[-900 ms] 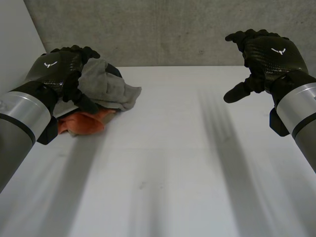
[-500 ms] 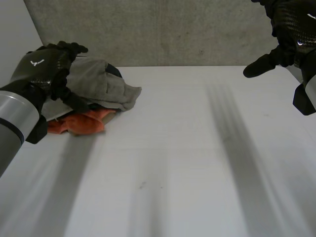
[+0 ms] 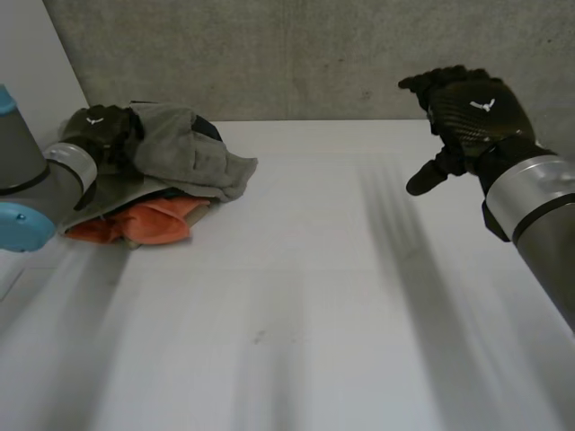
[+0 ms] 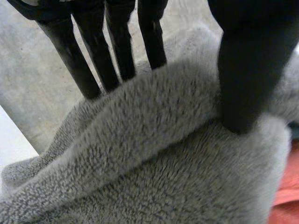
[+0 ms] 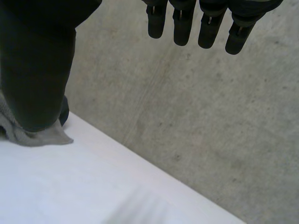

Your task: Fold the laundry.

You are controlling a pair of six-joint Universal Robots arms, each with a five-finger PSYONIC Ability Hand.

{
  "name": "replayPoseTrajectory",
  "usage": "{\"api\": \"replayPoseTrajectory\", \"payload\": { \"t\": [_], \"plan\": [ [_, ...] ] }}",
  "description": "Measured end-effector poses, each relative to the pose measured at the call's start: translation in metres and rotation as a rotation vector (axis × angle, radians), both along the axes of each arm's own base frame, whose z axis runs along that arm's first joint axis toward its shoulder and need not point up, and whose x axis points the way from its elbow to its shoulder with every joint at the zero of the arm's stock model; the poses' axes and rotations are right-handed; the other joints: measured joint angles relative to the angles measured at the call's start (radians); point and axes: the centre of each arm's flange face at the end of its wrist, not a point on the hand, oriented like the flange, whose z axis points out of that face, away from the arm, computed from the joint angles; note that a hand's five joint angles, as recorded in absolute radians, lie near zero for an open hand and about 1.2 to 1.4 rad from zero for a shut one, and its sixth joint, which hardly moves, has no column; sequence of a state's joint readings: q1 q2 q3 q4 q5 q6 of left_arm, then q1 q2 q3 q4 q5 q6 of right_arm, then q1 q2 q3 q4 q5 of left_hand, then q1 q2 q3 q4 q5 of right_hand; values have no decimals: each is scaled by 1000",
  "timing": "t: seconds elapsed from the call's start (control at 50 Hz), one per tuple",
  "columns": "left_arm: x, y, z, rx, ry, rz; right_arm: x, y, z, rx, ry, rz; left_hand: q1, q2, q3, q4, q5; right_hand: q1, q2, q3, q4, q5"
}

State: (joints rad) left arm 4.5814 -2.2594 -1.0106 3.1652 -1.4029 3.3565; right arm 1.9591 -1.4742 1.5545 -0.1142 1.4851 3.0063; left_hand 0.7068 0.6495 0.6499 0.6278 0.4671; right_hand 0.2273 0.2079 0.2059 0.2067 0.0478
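Currently, the laundry lies in a pile at the far left corner of the white bench, close to the concrete wall. A grey cloth forms the top layer; an orange cloth lies beneath it and protrudes along the near edge of the pile.

Left hand: positioned at the left edge of the grey cloth. In the left wrist view, a raised fold of the grey cloth sits between the fingers on its far side and the thumb on its near side. The fold is not yet pinched between them. The orange cloth shows beside the thumb.

Right hand: raised above the right side of the bench, well apart from the pile. In the right wrist view, its fingers are relaxed and spread away from the thumb, and it holds nothing.
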Motion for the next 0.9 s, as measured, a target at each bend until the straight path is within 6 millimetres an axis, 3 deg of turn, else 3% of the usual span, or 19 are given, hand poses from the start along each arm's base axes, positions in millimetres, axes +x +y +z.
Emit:
{"api": "replayPoseTrajectory", "payload": {
  "t": [0.02, 0.04, 0.06, 0.12, 0.18, 0.24, 0.28, 0.3, 0.32, 0.4, 0.44, 0.52, 0.58, 0.6, 0.7, 0.76, 0.82, 0.9],
  "plan": [
    [0, -4, -2, -10, -8, 3, 1, -2, -3, 5, 3, -1, 76, 67, 66, 67, 64, 0, 0, 0, 0, 0],
    [1, -7, -3, -25, -15, 9, 2, -5, -7, 11, 6, -2, 380, 415, 403, 437, 402, 0, 0, 0, 0, 0],
    [1, -9, -1, -38, -19, 16, 2, -7, -9, 14, 8, -4, 385, 481, 464, 505, 447, 0, 0, 0, 0, 0],
    [-2, -6, 18, -96, -8, 30, 1, -13, -12, 14, 11, -16, 385, 534, 501, 566, 465, 0, 0, 0, 0, 0],
    [-14, 10, 60, -197, 48, 6, -3, -19, -10, 4, 11, -35, 385, 534, 501, 567, 465, 0, 0, 0, 0, 0],
    [-31, 35, 107, -316, 135, -58, -9, -25, -4, -12, 5, -60, 385, 534, 501, 567, 465, 0, 0, 0, -1, 0],
    [-46, 62, 145, -412, 220, -132, -15, -30, 2, -26, -1, -85, 385, 537, 512, 567, 465, 0, 0, 0, 0, 0],
    [-48, 64, 148, -419, 228, -139, -15, -30, 3, -27, -2, -87, 385, 539, 517, 567, 465, 0, 0, 0, 0, 0],
    [-59, 86, 173, -474, 294, -201, -19, -33, 7, -36, -6, -101, 385, 544, 525, 567, 465, 0, 0, 0, 0, 0],
    [-83, 130, 204, -517, 421, -342, -30, -39, 18, -60, -17, -142, 385, 545, 527, 571, 485, 0, 0, 0, 0, 0],
    [-94, 145, 207, -497, 465, -397, -35, -41, 22, -68, -20, -156, 385, 545, 527, 571, 485, 0, 0, 0, 0, 0],
    [-116, 165, 189, -381, 517, -481, -41, -44, 26, -77, -22, -175, 385, 545, 527, 571, 485, 0, 0, 0, 0, 0],
    [-140, 182, 147, -203, 530, -546, -45, -46, 26, -78, -19, -186, 382, 530, 517, 560, 483, 0, 0, 0, -1, 0],
    [-147, 187, 130, -143, 523, -562, -45, -47, 25, -76, -16, -187, 355, 449, 454, 484, 442, 0, 0, 0, 0, 0],
    [-167, 204, 52, 98, 427, -589, -44, -50, 18, -59, 15, -185, -441, -302, -296, -286, -293, 0, 0, 0, -1, 0],
    [-167, 208, 19, 182, 352, -576, -42, -51, 11, -47, 43, -176, -520, -436, -436, -421, -418, 0, 0, 0, -1, 0],
    [-157, 203, 7, 205, 271, -543, -36, -48, 5, -34, 76, -147, -520, -443, -441, -427, -418, 0, 0, 0, -1, 0],
    [-134, 184, 17, 143, 191, -476, -21, -38, -7, -6, 125, -67, -520, -444, -441, -427, -418, 0, 0, 0, 0, 0]
  ]
}}
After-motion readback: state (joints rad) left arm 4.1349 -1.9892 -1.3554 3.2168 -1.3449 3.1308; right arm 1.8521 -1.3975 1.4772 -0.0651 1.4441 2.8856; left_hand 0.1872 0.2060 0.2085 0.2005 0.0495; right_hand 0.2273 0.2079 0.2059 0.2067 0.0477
